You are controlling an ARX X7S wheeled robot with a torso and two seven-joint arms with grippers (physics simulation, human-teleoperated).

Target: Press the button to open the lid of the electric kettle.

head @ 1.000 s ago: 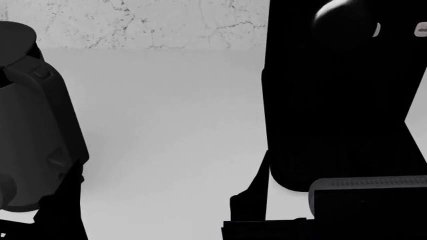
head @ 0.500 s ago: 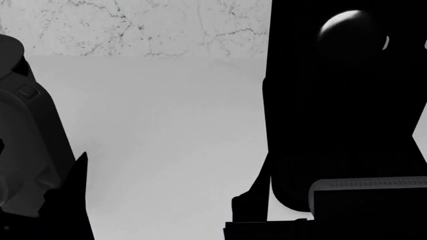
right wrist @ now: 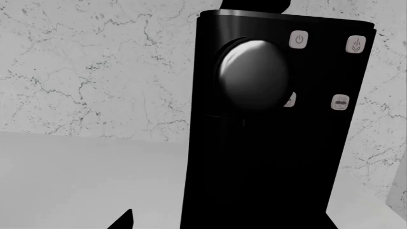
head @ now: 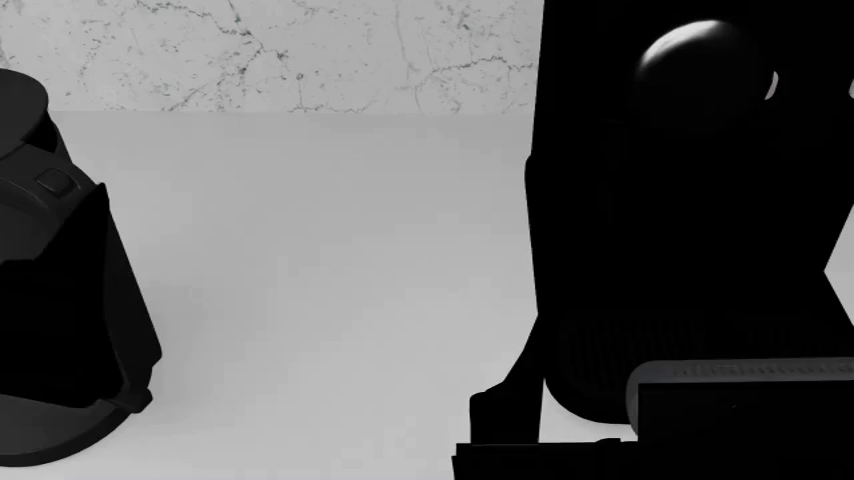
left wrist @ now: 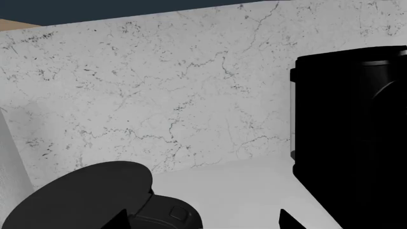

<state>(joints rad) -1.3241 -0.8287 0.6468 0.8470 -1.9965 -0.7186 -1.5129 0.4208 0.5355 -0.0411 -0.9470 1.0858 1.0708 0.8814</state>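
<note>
The electric kettle (head: 80, 330) stands at the head view's left edge, dark grey and tapered, with its lid (head: 14, 95) closed on top. The button (head: 51, 182) is a small pad just below the lid. In the left wrist view the lid (left wrist: 83, 195) and the button (left wrist: 177, 213) lie just beyond my left gripper (left wrist: 202, 223). That gripper is open and empty, with one fingertip over the lid's edge and the other over the counter. My right gripper (right wrist: 203, 223) is open by the black appliance. Only one of its fingertips (right wrist: 124, 220) stands out.
A tall boxy black appliance (head: 681, 200) with a round knob (right wrist: 253, 78) and small white icons fills the right side, close to my right arm (head: 507, 410). A white marble wall (head: 294, 50) backs the pale counter (head: 334, 280).
In the head view the dark shape of my left gripper has left the lower left corner. It has moved up in front of the kettle's side, and the kettle's round base now shows. The right arm has barely moved.
</note>
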